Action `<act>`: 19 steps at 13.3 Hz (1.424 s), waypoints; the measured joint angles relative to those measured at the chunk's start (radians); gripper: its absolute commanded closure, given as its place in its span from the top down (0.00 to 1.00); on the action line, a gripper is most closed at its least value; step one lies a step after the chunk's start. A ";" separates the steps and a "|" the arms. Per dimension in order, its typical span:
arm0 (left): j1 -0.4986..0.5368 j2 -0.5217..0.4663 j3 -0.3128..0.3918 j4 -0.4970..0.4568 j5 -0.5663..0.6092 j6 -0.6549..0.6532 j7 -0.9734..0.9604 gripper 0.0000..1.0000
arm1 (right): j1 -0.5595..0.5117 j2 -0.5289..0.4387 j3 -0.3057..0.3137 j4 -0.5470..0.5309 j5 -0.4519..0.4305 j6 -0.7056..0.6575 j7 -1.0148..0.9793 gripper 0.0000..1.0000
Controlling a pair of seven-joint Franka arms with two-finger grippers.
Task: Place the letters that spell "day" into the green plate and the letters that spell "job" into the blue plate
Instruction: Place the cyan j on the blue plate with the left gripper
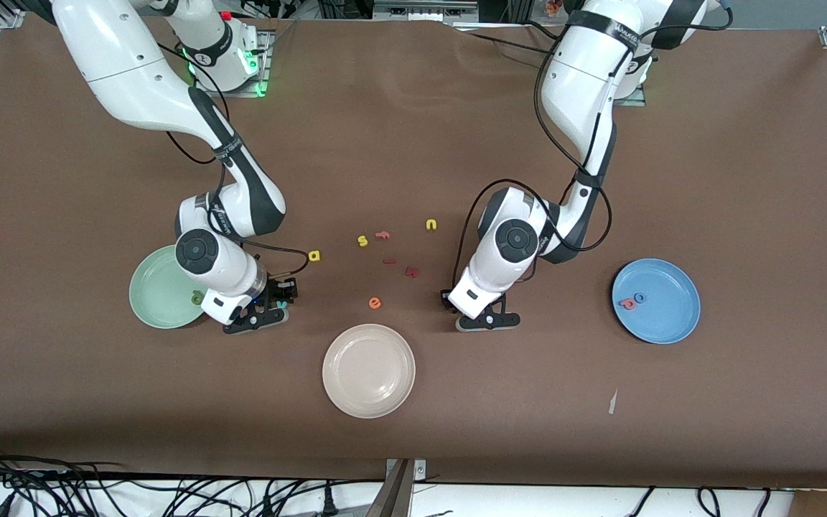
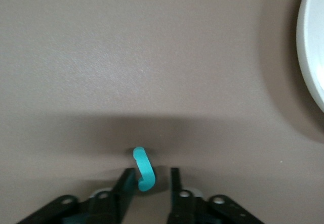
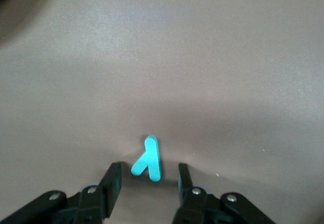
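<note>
My left fingers [image 2: 150,178] down on tabletop [image 2: 152,57], open around teal j [image 2: 142,169], one touching its stem. My right fingers [image 3: 149,181] open, straddling teal y [image 3: 148,159] beside green plate [image 1: 151,287]. Letters tiny, light, rigid, slippery; pinch across stems.

A robotics lab: two white jointed robot arms [image 1: 169,93] bolted to a brown-covered tabletop [image 1: 413,129], loose black cables [image 1: 97,492] trailing along its near edge.

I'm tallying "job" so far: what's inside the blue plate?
Inside the round medium-blue plate lie a salmon-red toy letter b and a small blue ring o, side by side. Nothing covers the plate. No teal j is in it.
</note>
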 measured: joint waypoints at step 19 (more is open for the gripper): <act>0.605 -0.398 -0.107 -0.365 0.278 -0.294 0.696 0.02 | -0.001 0.013 -0.002 0.026 0.000 -0.001 0.079 0.12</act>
